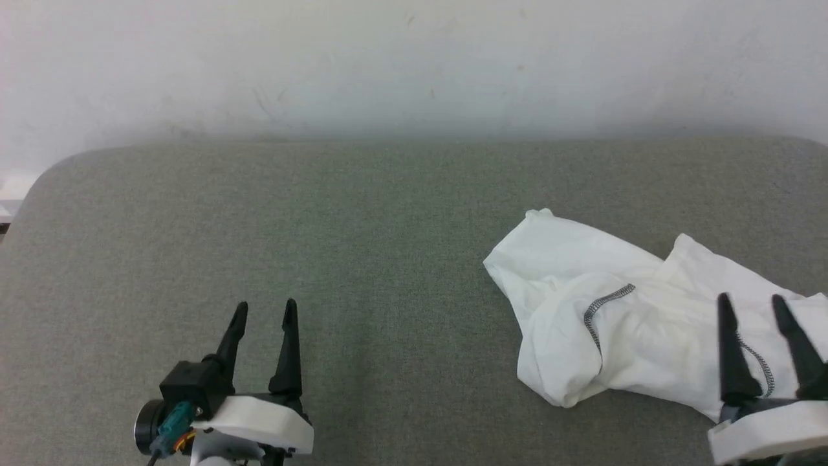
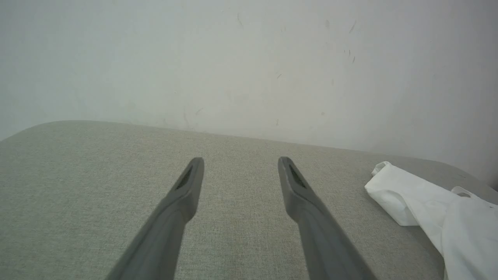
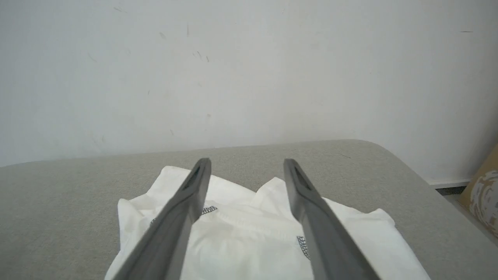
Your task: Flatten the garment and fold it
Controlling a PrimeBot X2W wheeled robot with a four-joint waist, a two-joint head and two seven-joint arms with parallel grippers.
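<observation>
The white garment [image 1: 621, 323] lies bunched up at the lower right, on the grey table [image 1: 323, 226]. The right gripper [image 1: 750, 298], over it, and the left gripper [image 1: 266, 303], lower left, are open and empty. Best pinch a stitched edge, then pull gently.

Soft, even light, no glare; a dim band along the foot of the pale scuffed wall [image 1: 414, 126]; 2 wrist views slightly soft.

High head, low wrists; shared garment [image 1: 647, 323]
</observation>
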